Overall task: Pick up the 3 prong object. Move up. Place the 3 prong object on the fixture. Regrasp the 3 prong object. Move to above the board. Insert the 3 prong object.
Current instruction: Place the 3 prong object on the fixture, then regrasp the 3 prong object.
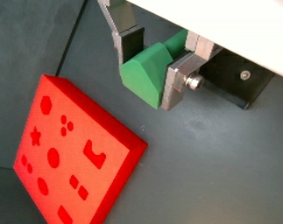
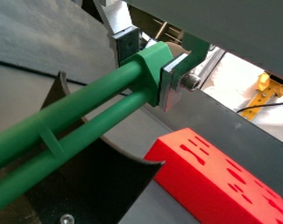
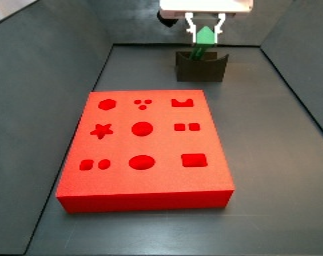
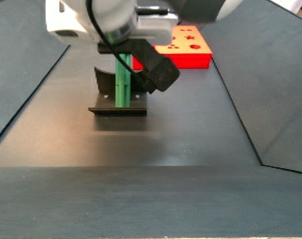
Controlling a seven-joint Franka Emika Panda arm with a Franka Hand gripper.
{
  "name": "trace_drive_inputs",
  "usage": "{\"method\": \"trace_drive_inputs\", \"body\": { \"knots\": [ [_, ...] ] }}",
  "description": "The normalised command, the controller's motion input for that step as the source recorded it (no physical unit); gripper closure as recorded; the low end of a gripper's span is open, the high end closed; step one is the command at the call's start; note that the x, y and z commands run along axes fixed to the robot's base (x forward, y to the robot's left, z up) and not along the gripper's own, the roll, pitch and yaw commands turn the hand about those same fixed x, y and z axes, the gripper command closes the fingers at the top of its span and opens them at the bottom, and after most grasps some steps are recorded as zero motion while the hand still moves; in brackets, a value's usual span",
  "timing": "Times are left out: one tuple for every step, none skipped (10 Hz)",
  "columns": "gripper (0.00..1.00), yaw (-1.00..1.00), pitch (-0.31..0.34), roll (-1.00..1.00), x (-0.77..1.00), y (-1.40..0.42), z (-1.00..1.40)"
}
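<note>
I have the gripper [image 1: 150, 68] clenched on the green peg's [image 3: 200, 42] top end, the peg hanging below it into the fixture [image 3: 201, 66]. It looks light, stiff, slick plastic; I'd regrasp mid-shaft. The red board [image 3: 144, 150] lies well apart.

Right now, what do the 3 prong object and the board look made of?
The 3 prong object, between the gripper's jaws above the fixture, looks like matte green plastic with uniform colour. The board seems matte red plastic, possibly foam.
</note>
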Motion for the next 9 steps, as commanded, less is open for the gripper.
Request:
{"method": "trace_drive_inputs", "body": {
  "knots": [
    [1.00,0.03,-0.068,-0.04,0.06,0.09,-0.42],
    [1.00,0.03,-0.070,-0.04,0.06,0.10,-0.40],
    [1.00,0.02,-0.068,-0.04,0.05,0.10,-0.39],
    [1.00,0.02,-0.066,-0.04,0.05,0.10,-0.39],
    [1.00,0.02,-0.065,-0.04,0.05,0.10,-0.39],
    [1.00,0.02,-0.065,-0.04,0.05,0.10,-0.39],
    [1.00,0.02,-0.064,-0.04,0.05,0.10,-0.39],
    [0.00,0.00,0.000,0.00,0.00,0.00,0.00],
    [0.00,0.00,-0.048,-0.01,0.00,0.00,1.00]
  ]
}}
